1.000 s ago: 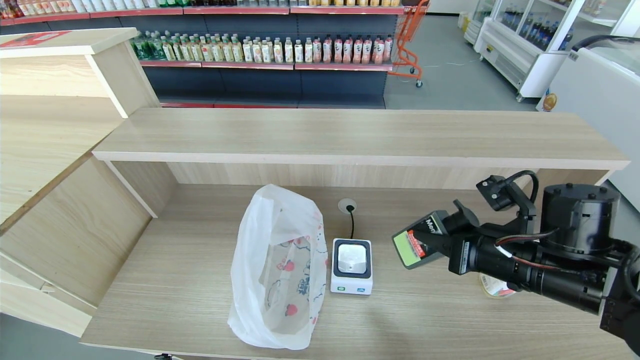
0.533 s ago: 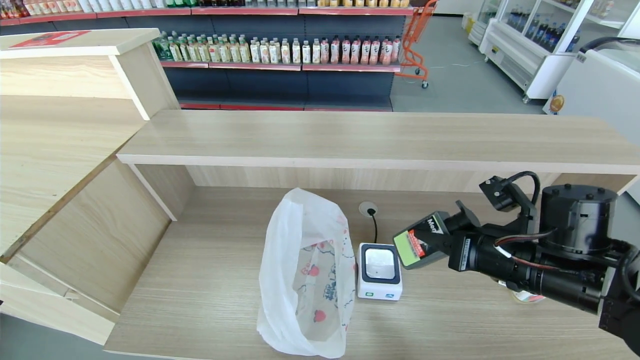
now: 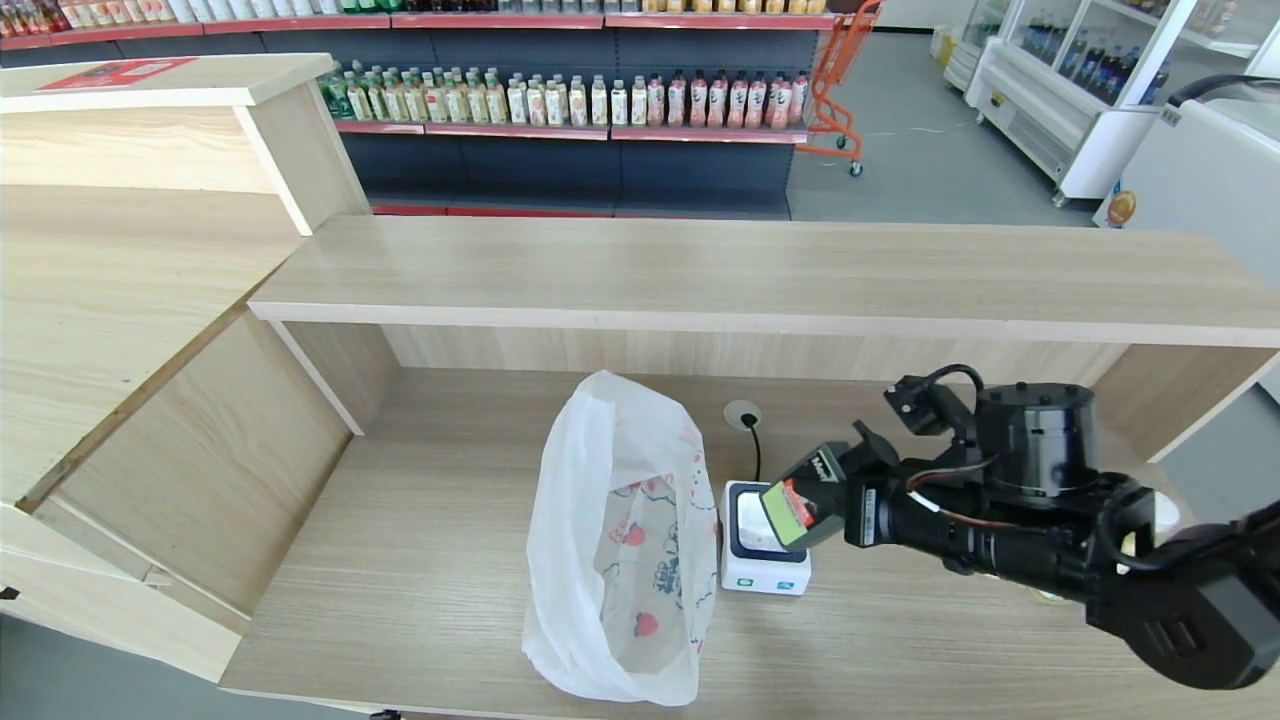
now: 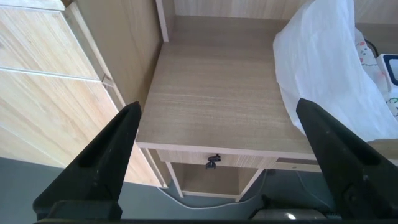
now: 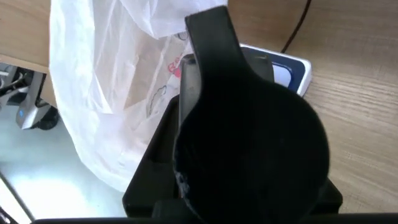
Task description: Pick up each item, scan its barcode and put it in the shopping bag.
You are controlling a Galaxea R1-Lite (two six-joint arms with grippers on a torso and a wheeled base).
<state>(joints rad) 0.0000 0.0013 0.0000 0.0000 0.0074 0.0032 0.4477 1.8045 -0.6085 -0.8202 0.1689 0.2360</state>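
My right gripper (image 3: 832, 487) is shut on a small flat pack (image 3: 789, 512) with a green, red and black face. It holds the pack tilted just above the white barcode scanner (image 3: 762, 577), whose dark window is partly covered by it. The white plastic shopping bag (image 3: 615, 540) stands open directly to the left of the scanner. In the right wrist view the dark pack (image 5: 211, 68) blocks the middle, with the bag (image 5: 99, 87) and the scanner (image 5: 287, 70) behind it. My left gripper (image 4: 221, 155) is open over the counter's front edge, apart from the bag (image 4: 323, 68).
A raised counter ledge (image 3: 760, 285) runs along the back and a wooden side wall (image 3: 190, 460) closes the left. The scanner's cable goes to a round port (image 3: 742, 414). A pale round item (image 3: 1160, 512) peeks from behind my right arm.
The head camera has shifted. Relative to the scanner, my right gripper has carried the pack leftward and lower, from beside the scanner to just over its window.
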